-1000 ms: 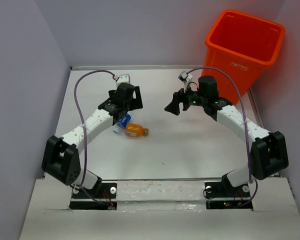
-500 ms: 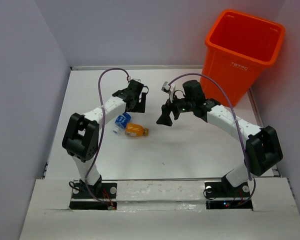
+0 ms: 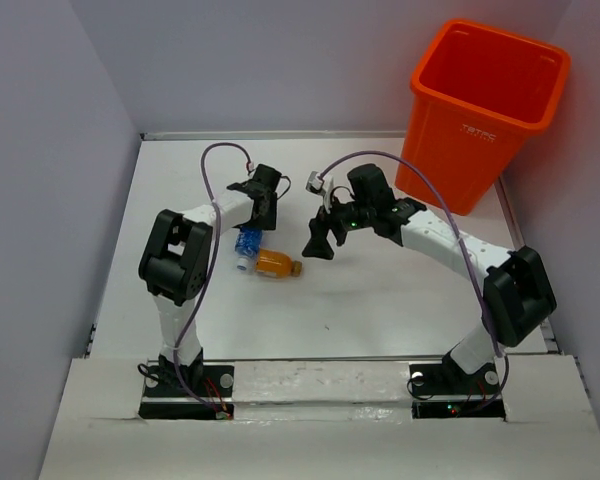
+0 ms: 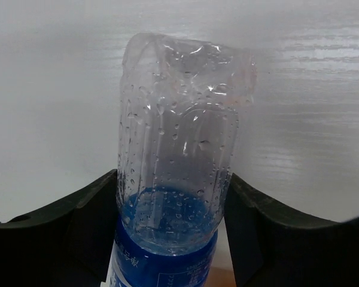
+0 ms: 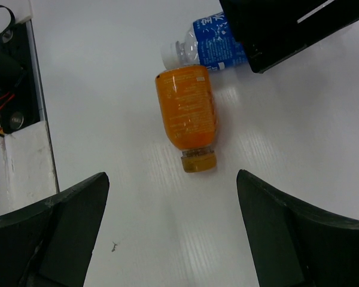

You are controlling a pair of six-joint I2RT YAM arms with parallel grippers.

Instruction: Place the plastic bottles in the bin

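A clear plastic bottle with a blue label point(image 3: 246, 243) lies on the white table, cap toward the near edge. My left gripper point(image 3: 256, 214) is shut on it. In the left wrist view its clear base point(image 4: 179, 137) sticks out past the two black fingers point(image 4: 87, 221) pressing its sides. An orange bottle point(image 3: 275, 264) lies right beside it, cap pointing right. My right gripper point(image 3: 320, 238) hovers open just right of the orange bottle point(image 5: 186, 113), which sits ahead of the wide-apart jaws in the right wrist view. The orange bin point(image 3: 485, 110) stands at the far right corner.
White walls close in the table on the left, back and right. The left arm's elbow point(image 3: 176, 255) is folded near the left side. Purple cables loop above both wrists. The left arm's base mount point(image 5: 9, 66) shows at the edge of the right wrist view.
My left gripper came down over the blue-labelled bottle and closed on it, nudging both bottles slightly. The right gripper moved left and down toward the orange bottle, still open.
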